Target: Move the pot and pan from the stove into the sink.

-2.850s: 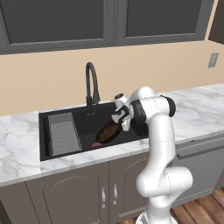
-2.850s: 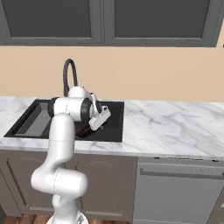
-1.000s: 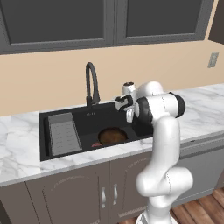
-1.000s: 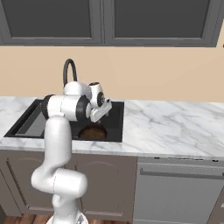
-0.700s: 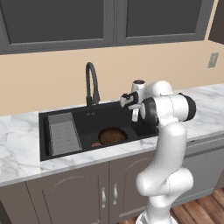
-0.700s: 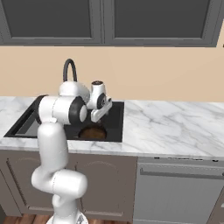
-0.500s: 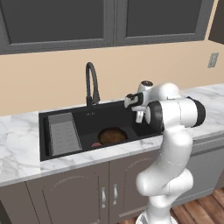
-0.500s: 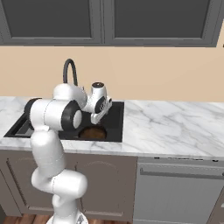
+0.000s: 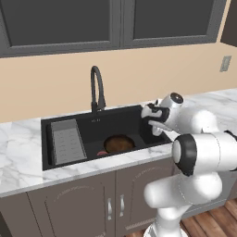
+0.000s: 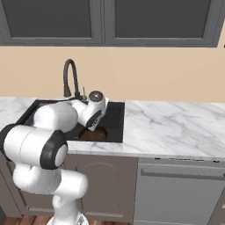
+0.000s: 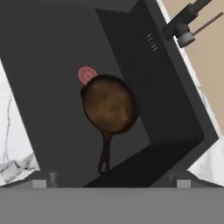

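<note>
The pan (image 11: 109,107) lies flat on the floor of the sink (image 11: 48,57), its rusty-brown inside facing up. Its long black handle (image 11: 105,152) runs from the pan toward the bottom of the picture. A small red disc (image 11: 87,74) touches the pan's rim on the far side from the handle. The faucet base (image 11: 183,27) stands beyond the sink's rim.
</note>
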Robot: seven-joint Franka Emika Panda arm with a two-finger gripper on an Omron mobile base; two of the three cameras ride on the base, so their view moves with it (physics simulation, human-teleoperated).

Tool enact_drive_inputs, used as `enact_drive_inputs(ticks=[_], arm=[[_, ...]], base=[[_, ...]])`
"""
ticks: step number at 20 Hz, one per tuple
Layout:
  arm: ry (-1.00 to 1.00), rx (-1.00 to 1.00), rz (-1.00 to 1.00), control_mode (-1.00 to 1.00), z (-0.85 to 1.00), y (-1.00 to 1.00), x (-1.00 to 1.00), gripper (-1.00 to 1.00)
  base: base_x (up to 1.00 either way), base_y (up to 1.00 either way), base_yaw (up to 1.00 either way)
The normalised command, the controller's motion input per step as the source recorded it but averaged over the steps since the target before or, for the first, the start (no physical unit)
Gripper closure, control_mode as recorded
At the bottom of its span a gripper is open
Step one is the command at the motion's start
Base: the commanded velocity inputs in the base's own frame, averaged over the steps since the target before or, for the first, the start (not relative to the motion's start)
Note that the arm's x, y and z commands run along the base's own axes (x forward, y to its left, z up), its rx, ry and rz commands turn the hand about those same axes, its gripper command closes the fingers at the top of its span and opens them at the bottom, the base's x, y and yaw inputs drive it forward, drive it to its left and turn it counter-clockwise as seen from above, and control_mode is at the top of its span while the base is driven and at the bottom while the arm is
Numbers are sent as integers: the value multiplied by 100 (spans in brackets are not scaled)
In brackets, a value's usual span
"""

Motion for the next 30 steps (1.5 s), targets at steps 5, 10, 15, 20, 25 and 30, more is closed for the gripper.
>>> enact_drive_inputs(ticks=[5, 10, 15, 20, 25, 30], arm=[[-11, 4, 4, -100, 82, 7, -59, -100], [1, 1, 3, -100, 91, 11, -41, -100], [12, 0, 9, -100, 87, 18, -43, -100], [18, 0, 9, -100, 75, 19, -66, -100], [11, -1, 9, -100, 50, 19, -95, -100], [-5, -1, 9, -100, 10, 6, -100, -100]], base=[[0, 0, 0], [0, 0, 0], [0, 0, 0], [0, 0, 0], [0, 0, 0], [0, 0, 0]])
